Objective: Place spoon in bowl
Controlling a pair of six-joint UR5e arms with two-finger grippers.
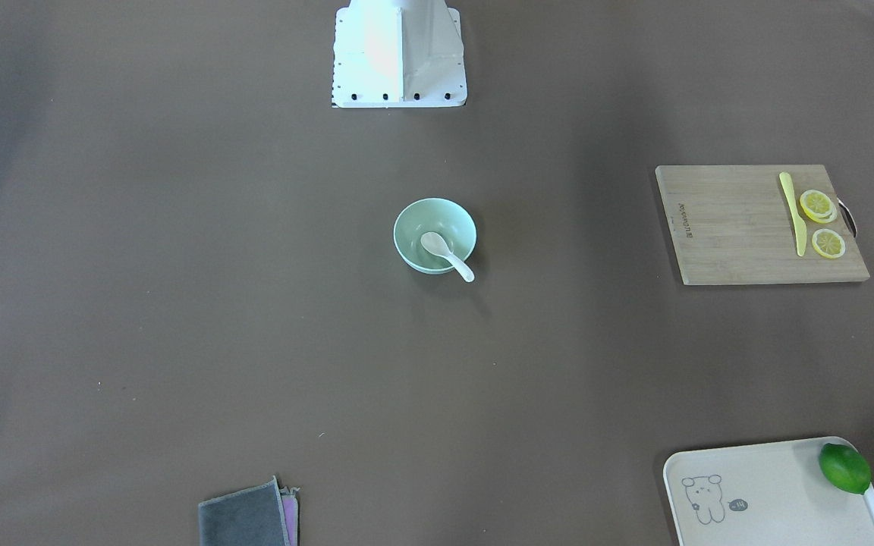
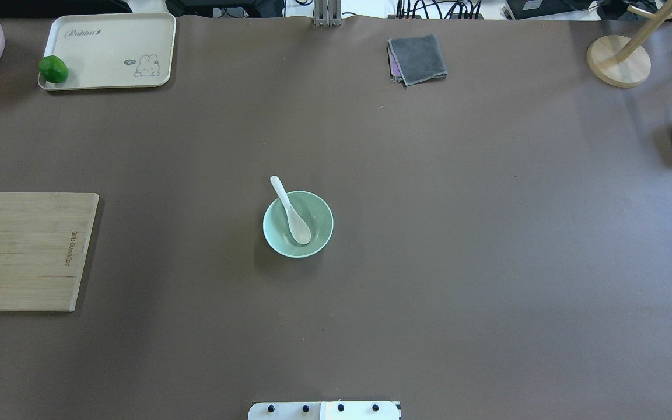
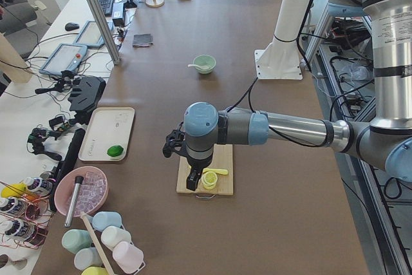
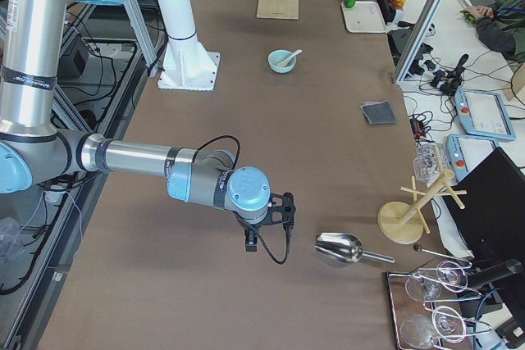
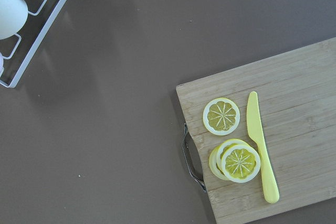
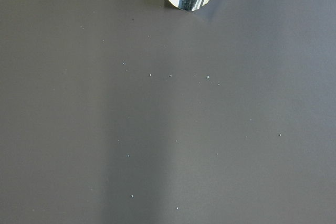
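Overhead exterior: spoon [image 2: 291, 213] lies in bowl [image 2: 319, 230] mid-table, handle over its far-left rim; likely done, so leave it alone. Both left gripper [image 3: 192, 183] and right gripper [image 4: 249, 243] hang well away; I cannot tell their opening.

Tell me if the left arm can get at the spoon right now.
Probably yes. The spoon lies in the bowl, handle over the rim, nothing above it; the left gripper hangs over the cutting board, path open.

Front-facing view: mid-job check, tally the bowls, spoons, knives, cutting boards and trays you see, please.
bowl: 1
spoon: 1
knife: 1
cutting board: 1
tray: 1
Total: 5
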